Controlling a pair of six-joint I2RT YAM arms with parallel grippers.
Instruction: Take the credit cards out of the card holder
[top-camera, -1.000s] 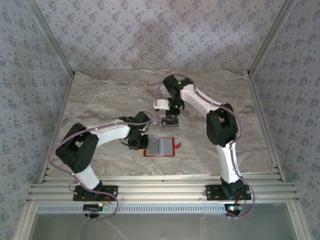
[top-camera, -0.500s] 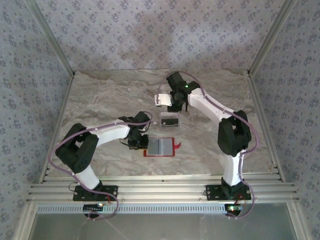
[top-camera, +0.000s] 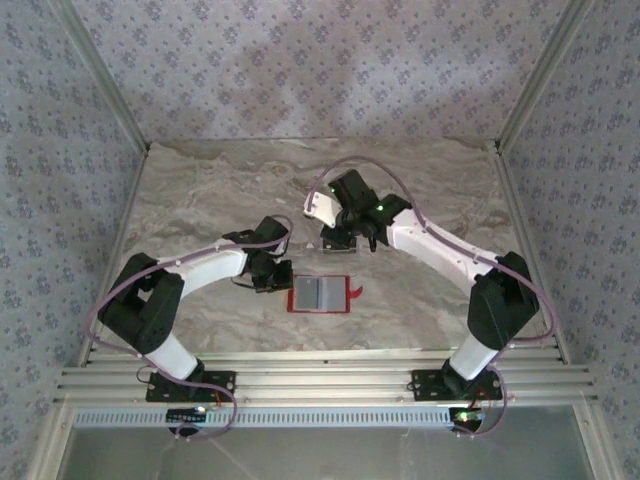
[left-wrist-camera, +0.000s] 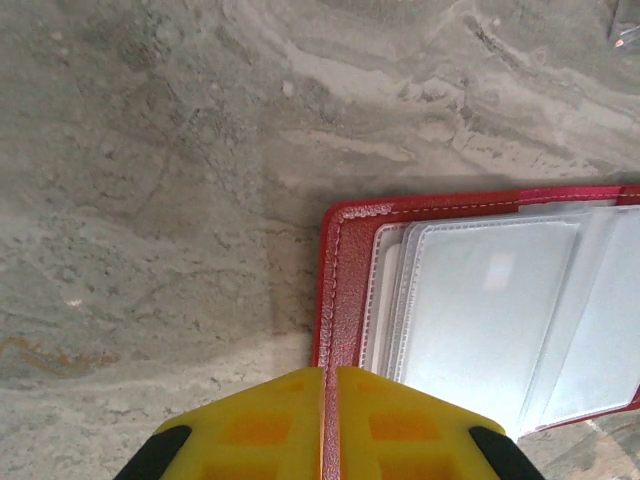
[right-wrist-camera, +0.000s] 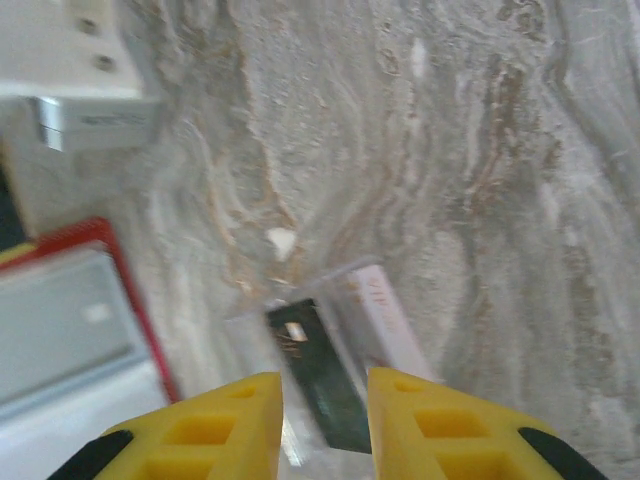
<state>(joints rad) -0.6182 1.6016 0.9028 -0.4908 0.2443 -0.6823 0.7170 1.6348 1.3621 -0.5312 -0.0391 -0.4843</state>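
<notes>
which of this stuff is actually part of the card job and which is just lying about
Job: card holder, credit cards, left gripper just above the holder's edge.
Just there: clear tray under the cards, marbled table, patterned walls.

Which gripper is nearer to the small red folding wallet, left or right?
Left. The left gripper has its jaws just above the edge of the small red folding wallet. The right gripper hovers apart from it, over a dark thin card.
</notes>
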